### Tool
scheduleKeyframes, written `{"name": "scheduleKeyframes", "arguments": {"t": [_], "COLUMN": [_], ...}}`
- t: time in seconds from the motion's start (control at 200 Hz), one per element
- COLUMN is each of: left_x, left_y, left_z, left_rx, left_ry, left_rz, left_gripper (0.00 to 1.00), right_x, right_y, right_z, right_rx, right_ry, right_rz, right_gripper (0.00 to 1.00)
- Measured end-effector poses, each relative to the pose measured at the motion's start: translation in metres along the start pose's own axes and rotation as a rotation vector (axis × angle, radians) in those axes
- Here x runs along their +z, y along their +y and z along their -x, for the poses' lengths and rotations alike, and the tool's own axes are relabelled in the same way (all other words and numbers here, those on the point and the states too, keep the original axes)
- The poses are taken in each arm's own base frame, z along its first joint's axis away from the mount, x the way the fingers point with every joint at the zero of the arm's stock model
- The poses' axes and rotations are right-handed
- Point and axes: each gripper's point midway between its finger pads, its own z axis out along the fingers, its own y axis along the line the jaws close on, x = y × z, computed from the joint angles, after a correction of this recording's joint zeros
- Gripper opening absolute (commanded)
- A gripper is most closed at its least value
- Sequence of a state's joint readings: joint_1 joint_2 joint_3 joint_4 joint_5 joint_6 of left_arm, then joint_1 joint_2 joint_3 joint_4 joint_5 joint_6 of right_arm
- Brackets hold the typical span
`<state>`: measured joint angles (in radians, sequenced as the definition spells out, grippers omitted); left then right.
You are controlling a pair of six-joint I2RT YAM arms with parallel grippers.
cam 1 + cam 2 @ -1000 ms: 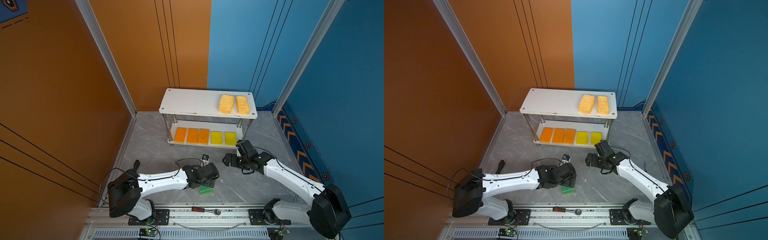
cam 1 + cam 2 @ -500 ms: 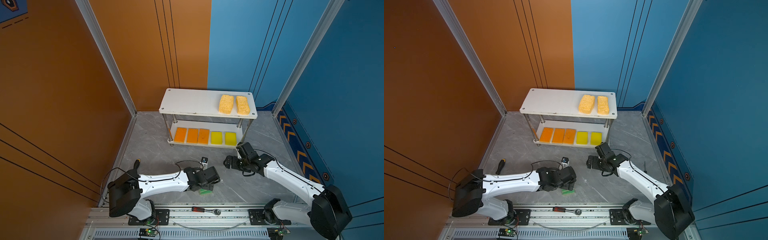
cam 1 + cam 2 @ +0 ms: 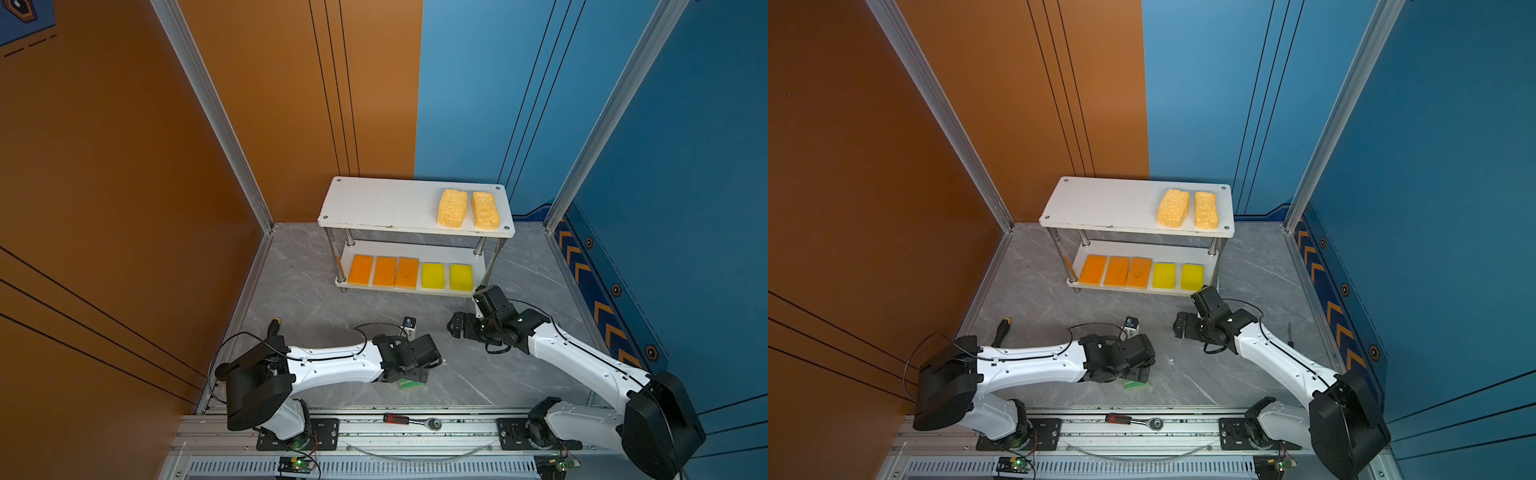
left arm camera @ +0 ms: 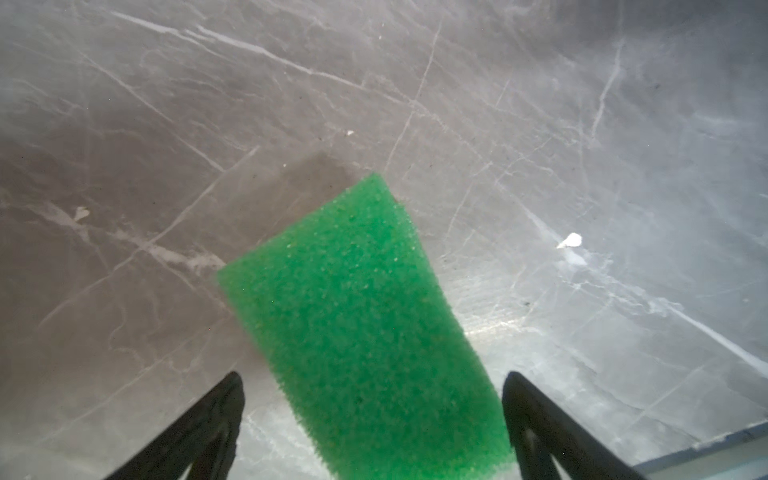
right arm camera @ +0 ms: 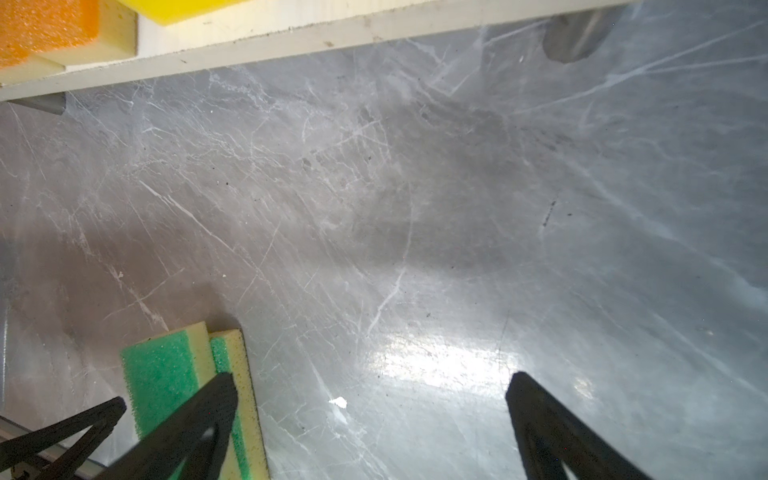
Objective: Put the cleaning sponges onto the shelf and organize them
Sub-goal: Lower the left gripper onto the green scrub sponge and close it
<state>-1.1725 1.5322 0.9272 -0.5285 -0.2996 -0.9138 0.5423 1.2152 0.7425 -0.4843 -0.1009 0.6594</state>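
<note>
Sponge with a coarse green top (image 4: 353, 324) lies flat on another sponge on the grey marbled bench (image 4: 540, 124), between the wide-open fingers of the left hand (image 4: 372, 376), which grips nothing. The sponge beneath it is green too. The right hand (image 5: 370, 374) is spread open and empty near the shelf (image 3: 374, 203), where orange sponges (image 3: 384, 271) and yellow sponges (image 3: 446, 276) line the lower board and two porous sponges (image 3: 452, 208) sit on top. The foam looks light, soft and springy, so a gentle pinch across the yellow long sides at mid-length should hold.
</note>
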Motion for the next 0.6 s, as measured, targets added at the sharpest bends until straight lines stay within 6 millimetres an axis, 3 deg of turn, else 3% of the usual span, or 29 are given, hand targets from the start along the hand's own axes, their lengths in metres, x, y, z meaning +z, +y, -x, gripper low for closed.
{"name": "scheduleKeyframes", "arguments": {"t": [0.486, 0.601], "left_x": [0.018, 0.022], "left_y": [0.004, 0.005], "left_z": [-0.001, 0.001], "left_rx": [-0.048, -0.059], "left_ry": [0.027, 0.027], "left_rz": [-0.029, -0.032], "left_gripper": [0.94, 0.80], "right_x": [0.003, 0.003], "right_y": [0.000, 0.000], "right_z": [0.000, 0.000], "right_rx": [0.001, 0.000], "right_ry": [0.004, 0.004], "right_rz": [-0.003, -0.002], "right_gripper": [1.00, 1.00]}}
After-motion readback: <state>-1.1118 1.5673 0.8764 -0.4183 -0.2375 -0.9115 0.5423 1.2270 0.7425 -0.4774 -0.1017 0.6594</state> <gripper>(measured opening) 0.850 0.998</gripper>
